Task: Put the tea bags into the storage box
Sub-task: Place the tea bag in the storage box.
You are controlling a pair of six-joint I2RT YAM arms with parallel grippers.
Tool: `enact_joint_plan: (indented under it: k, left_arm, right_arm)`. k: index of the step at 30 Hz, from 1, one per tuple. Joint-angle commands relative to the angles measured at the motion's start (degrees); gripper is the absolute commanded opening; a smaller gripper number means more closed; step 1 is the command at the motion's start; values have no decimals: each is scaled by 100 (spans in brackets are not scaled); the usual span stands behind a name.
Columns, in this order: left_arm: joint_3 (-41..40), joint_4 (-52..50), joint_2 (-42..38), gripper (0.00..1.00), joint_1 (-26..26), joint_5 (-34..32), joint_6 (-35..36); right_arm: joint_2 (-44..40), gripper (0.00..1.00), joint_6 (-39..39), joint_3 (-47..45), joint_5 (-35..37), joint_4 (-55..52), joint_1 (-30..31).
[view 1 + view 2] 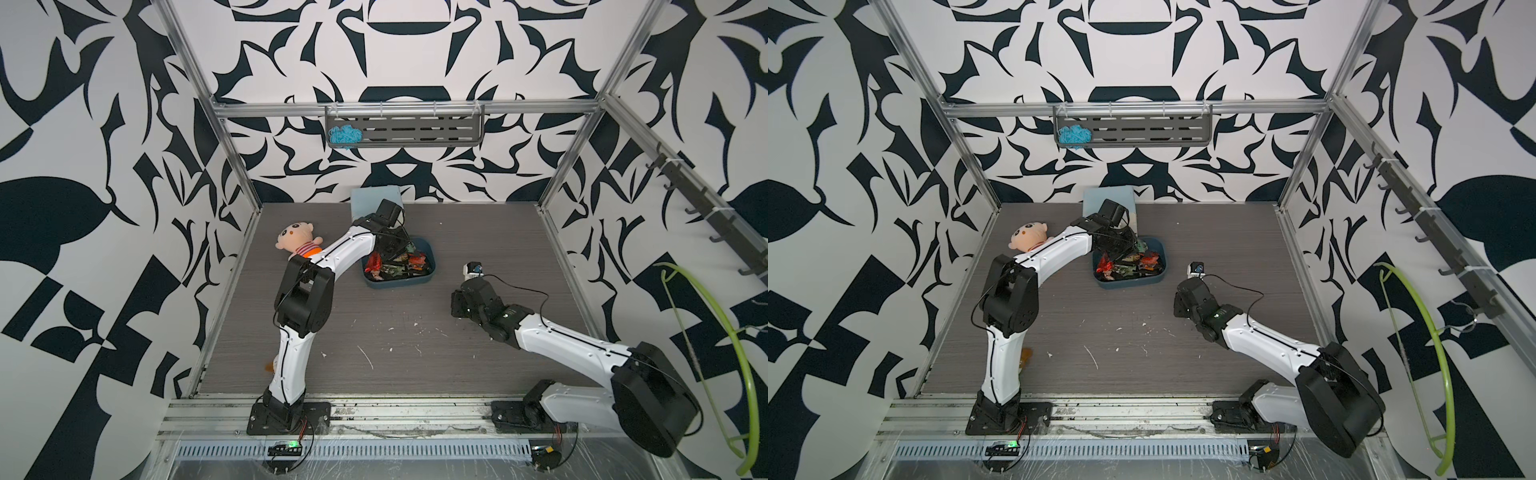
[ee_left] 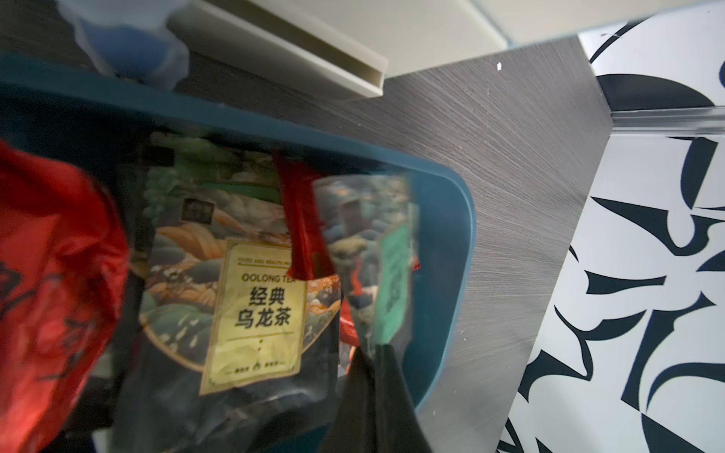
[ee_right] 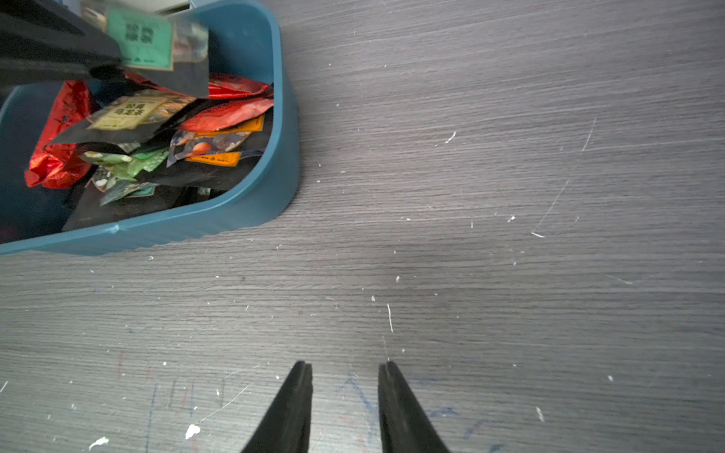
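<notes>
Over the storage box (image 3: 255,204), your left fingers (image 3: 47,59) pinch a tea bag (image 3: 141,39), likely light and slippery, by its edge; right fingers (image 3: 290,412) part-open, empty.

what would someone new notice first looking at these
Probably the bold black-and-white patterned walls all around. Then the teal storage box in the middle of the table, heaped with red foil and dark tea bags, with the left fingers pinching a green-label tea bag just above the pile. A plush doll lies farther left, near the back.
</notes>
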Motion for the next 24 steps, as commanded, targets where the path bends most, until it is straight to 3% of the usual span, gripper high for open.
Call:
enact_joint_plan:
  k: [1,5,14,22,24]
  left_arm:
    - [-358,61,-113,0,-11,43,5]
    - [-562,179,-218,2,-11,166,79]
    - [-784,152,-789,35,-10,137,227]
    - [-1196,-26,-1833,78,-9,-266,471]
    - [-1374,-111,-2178,95,-14,-557,605]
  right_arm:
    - [-32,33,-52,230,-42,100,-28]
    - [-12,35,-61,229,-78,132,-28]
    - [-131,41,-113,161,-97,178,-28]
    - [-293,44,-181,82,-25,208,-33]
    - [-345,44,-200,67,-7,223,-33]
